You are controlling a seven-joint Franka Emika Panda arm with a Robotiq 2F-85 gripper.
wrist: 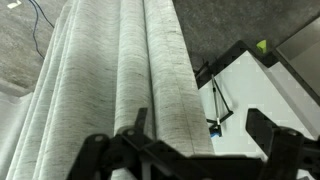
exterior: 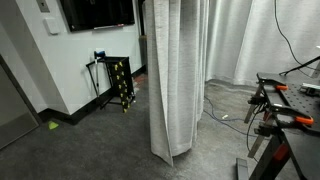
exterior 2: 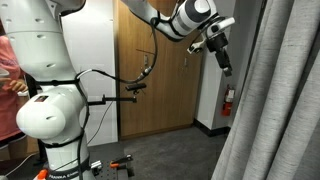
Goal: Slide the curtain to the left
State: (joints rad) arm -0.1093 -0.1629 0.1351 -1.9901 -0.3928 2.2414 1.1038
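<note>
The curtain [exterior: 176, 75] is a tall off-white pleated fabric that hangs to the floor in the middle of the room. It fills the right side of an exterior view [exterior 2: 275, 115] and the left and middle of the wrist view [wrist: 120, 80]. My gripper [exterior 2: 224, 62] hangs high on the arm, pointing down, a short way left of the curtain's edge and apart from it. In the wrist view the gripper [wrist: 200, 118] is open with nothing between its fingers, and the curtain's right-hand fold lies beyond its left finger [wrist: 140, 118].
White sheer drapes [exterior: 260, 40] hang behind the curtain. A table with clamps [exterior: 285, 105] stands beside it, with cables [exterior: 215, 105] on the floor. A black and yellow rack [exterior: 120, 82] leans on the wall under a screen [exterior: 95, 12]. A wooden door [exterior 2: 150, 90] and red extinguisher [exterior 2: 228, 100] stand behind the arm.
</note>
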